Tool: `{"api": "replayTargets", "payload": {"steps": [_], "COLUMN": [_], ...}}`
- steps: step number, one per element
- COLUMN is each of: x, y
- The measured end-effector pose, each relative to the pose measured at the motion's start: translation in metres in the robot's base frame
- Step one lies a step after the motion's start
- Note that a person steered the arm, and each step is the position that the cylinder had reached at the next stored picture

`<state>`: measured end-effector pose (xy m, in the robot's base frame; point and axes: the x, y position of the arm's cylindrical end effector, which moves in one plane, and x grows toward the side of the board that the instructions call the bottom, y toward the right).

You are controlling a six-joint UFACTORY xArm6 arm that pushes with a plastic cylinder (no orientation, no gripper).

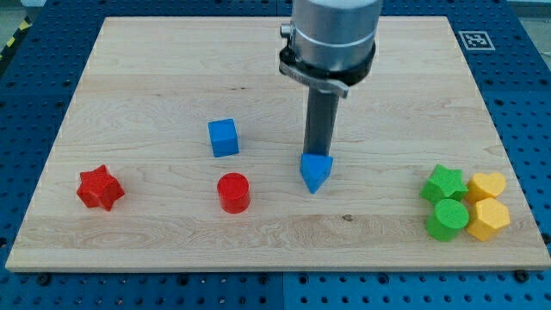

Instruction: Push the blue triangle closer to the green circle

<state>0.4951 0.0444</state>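
The blue triangle (315, 173) lies near the middle of the wooden board (155, 77), pointing toward the view's bottom. My tip (319, 154) rests right at the triangle's top edge, touching or nearly touching it. The green circle (448, 219) stands at the board's lower right, far to the right of the triangle. The rod hangs from the arm's grey body at the view's top centre.
A green star-shaped block (443, 184) sits just above the green circle. Two yellow blocks (487, 185) (488, 219) stand to their right. A blue cube (223, 138), a red cylinder (233, 192) and a red star (100, 188) lie to the left.
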Motion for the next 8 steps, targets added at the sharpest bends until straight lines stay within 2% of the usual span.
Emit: {"api": "replayTargets", "payload": {"steps": [2, 4, 5, 6, 8], "x": [0.021, 0.035, 0.055, 0.067, 0.077], "y": [-0.061, 0.015, 0.014, -0.015, 0.000]}}
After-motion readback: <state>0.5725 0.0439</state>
